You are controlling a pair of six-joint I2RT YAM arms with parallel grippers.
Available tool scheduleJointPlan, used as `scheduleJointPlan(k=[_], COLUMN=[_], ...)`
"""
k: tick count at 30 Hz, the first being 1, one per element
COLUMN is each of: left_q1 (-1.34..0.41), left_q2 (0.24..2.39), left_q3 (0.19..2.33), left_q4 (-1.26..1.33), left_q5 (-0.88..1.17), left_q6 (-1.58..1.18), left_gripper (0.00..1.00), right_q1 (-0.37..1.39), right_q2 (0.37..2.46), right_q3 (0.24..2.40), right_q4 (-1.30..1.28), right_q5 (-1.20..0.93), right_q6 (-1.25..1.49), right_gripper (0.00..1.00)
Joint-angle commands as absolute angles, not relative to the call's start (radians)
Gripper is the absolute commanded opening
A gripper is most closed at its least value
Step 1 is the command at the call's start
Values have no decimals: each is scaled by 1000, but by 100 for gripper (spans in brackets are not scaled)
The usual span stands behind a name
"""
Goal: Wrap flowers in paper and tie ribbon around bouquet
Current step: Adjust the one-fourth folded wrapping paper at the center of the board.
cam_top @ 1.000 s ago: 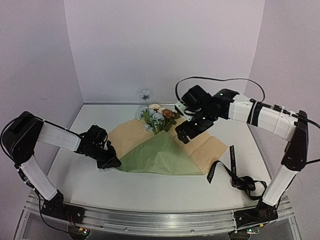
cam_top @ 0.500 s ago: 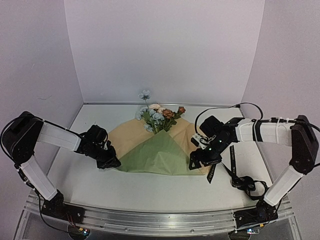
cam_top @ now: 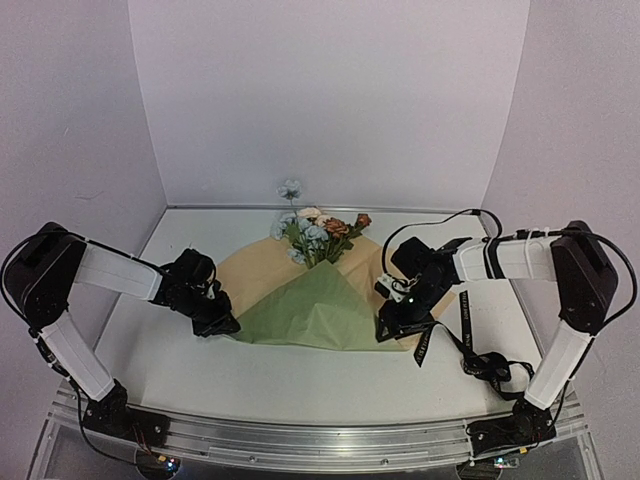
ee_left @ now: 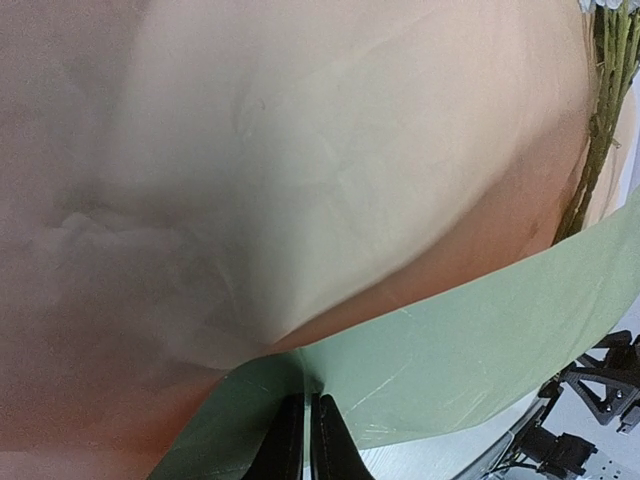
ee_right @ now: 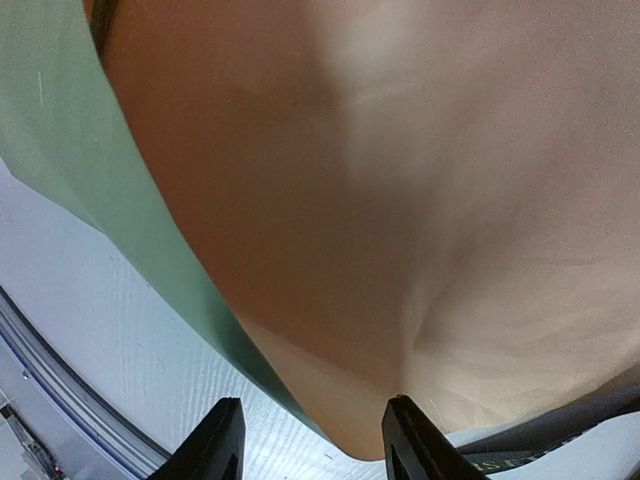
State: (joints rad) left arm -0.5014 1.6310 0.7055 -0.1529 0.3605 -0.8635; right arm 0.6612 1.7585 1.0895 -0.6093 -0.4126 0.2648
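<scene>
Top external view alone gives the whole layout. The paper [cam_top: 310, 318] lies mid-table, its olive side folded into a triangle over the tan reverse. The flowers [cam_top: 315, 232] stick out past its upper edge toward the back wall, one pale bloom standing above the rest. The ribbon [cam_top: 465, 322] trails loose at the lower right, just beside the paper's right corner, and ends in a tangle near the right arm's base. The left gripper [cam_top: 222, 325] sits at the fold's left tip and the right gripper [cam_top: 388, 328] at its right tip, though from up here I cannot tell how either set of fingers stands.

Left wrist view settles one of them: its fingers [ee_left: 288, 445] are pressed nearly together on the thin green edge of the paper, with green stems [ee_left: 600, 100] running down the upper right corner.

Right wrist view shows its fingers [ee_right: 222, 440] apart at a middling gap. The paper's rounded tan corner hangs between them, with neither finger visibly pressing it. A dark strip of ribbon crosses the lower right.

Beneath it all is a white table [cam_top: 170, 360] with a metal rail [cam_top: 320, 445] along its near edge and plain pale lilac walls [cam_top: 330, 100] on three sides.
</scene>
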Motion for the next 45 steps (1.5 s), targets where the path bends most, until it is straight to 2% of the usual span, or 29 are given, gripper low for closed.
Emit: scheduleJointPlan(k=[1, 12, 15, 24, 33, 45], left_q1=[-497, -492, -487, -472, -468, -468], left_q2=[1643, 1621, 1615, 1594, 1572, 1536], left_q3=[698, 660, 649, 610, 613, 625], left_q4=[-275, -291, -299, -324, -324, -367], left_q5=[258, 234, 226, 200, 201, 175], left_q6=[-845, -847, -847, -847, -839, -832], left_gripper=[6, 5, 4, 0, 0, 0], right_q1=[654, 650, 644, 640, 641, 644], right_q2=[1790, 1883, 1908, 2015, 2082, 1886], right_q3=[1144, 1322, 1377, 1544, 1553, 1380], right_q4=[-613, -810, -895, -1068, -1057, -863], right_q5=[-453, -475, -437, -357, -318, -73], right_q6=[257, 170, 130, 60, 118, 336], right_gripper=[40, 5, 0, 0, 0, 36])
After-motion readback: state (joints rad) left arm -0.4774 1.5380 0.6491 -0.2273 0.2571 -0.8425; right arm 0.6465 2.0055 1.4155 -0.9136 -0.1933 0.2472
